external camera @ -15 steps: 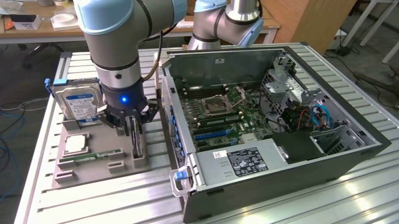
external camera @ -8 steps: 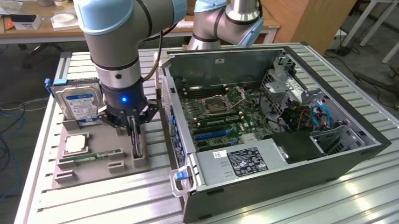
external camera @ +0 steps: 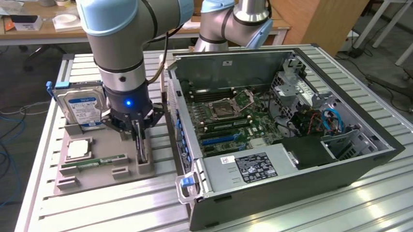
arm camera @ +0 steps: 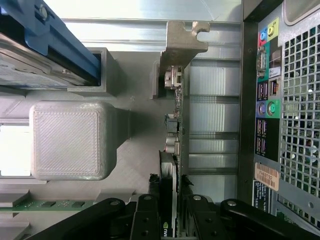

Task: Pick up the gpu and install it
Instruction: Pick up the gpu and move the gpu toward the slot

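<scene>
Black two-finger gripper point(arm camera: 170, 202) straddles the gpu point(arm camera: 176, 125), a thin dark circuit card with silvery end bracket, on edge in its grey plastic fixture point(external camera: 96, 182), fingers slightly parted; judged best: centred, even squeeze at the black cooler shroud.

The gpu point(arm camera: 175, 125) has a dark board and silvery bracket; the hard drive point(external camera: 81, 108) is silver, blue-labelled; the memory stick point(external camera: 95, 162) green.
</scene>
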Robot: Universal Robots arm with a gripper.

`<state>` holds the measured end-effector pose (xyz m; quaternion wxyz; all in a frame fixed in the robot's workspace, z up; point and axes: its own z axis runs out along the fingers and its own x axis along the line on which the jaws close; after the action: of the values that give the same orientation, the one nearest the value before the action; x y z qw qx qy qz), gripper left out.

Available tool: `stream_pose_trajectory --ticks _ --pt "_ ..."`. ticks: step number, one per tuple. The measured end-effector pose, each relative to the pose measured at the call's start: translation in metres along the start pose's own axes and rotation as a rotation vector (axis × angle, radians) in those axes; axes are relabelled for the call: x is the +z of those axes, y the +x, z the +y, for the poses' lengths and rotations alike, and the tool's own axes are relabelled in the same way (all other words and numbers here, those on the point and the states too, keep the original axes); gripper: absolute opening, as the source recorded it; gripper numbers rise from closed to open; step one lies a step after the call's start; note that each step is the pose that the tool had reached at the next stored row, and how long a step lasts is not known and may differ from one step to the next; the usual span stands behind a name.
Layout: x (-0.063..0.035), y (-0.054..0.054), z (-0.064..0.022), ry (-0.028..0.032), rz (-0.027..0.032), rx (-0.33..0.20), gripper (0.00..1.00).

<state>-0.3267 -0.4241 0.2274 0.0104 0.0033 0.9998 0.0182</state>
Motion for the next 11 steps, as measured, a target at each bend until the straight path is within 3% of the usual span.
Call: stream_pose_trajectory --ticks 11 --pt "0.0000 0.0000 0.0000 -0.0001 -0.0001 0.000 0.26"
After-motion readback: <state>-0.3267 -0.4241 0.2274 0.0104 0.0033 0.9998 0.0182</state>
